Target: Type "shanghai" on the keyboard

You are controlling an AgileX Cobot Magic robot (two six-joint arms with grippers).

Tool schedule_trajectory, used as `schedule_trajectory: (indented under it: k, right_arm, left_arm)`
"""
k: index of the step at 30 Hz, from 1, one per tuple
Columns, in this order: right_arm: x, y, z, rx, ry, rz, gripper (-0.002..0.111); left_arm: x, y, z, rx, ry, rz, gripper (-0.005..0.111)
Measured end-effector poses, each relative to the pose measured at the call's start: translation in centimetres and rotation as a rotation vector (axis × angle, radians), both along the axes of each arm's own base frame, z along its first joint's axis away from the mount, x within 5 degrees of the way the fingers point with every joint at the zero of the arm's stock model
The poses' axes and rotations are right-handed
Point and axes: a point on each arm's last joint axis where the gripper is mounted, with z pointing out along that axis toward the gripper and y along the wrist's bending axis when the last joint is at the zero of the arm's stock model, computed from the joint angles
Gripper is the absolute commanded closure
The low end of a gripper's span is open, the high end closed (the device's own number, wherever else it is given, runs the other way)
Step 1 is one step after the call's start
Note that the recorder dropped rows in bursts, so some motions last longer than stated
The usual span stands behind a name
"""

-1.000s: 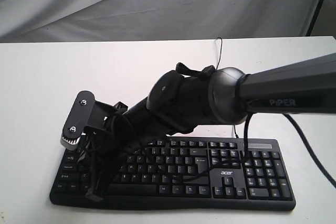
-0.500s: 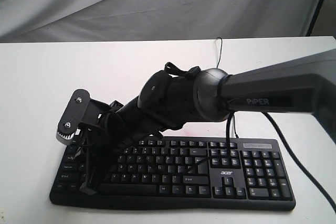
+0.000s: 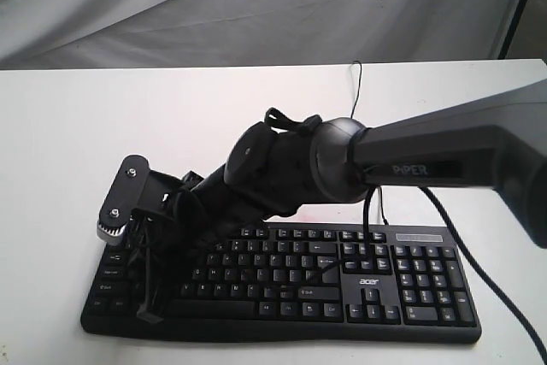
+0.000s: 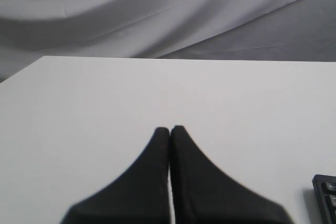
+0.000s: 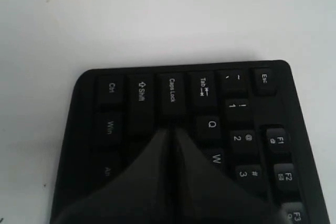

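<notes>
The keyboard (image 3: 410, 288) lies on the white worktop (image 3: 85, 126), low in the exterior view, its long side running left to right and its number pad at the right end. Bare worktop spreads wide behind it and to its left, as far as the grey cloth (image 3: 256, 6) at the back. A thin cable (image 3: 356, 83) runs off over that bare stretch toward the far edge. In front of the keyboard only a narrow strip of worktop shows before the picture ends. In the right wrist view, white surface lies clear beyond the Ctrl, Shift, Caps Lock, Tab and Esc keys at the keyboard's left end.

The right arm (image 3: 444, 147) comes in from the right and slants down across the middle rows to the left end. The right gripper (image 3: 151, 315) points steeply down there, its jaws pressed together with nothing between them. Its tips sit just past Caps Lock and beside Q, over the first letter key of the home row. That key is hidden, so I cannot tell if the tips touch it.

The left gripper (image 4: 169, 129) has its jaws closed and empty, and hangs over bare worktop well apart from the keyboard. Only a corner of the keyboard shows in its view.
</notes>
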Motion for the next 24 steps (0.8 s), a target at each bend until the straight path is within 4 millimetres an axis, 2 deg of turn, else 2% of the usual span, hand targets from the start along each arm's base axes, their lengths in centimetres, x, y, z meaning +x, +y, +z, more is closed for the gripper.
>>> schedule_trajectory:
  k: [24]
  right_arm:
    - [0.07, -0.02, -0.83, -0.014, 0.007, -0.004, 0.108]
  left_arm:
    - [0.0, 0.0, 0.0, 0.0, 0.0, 0.0, 0.106]
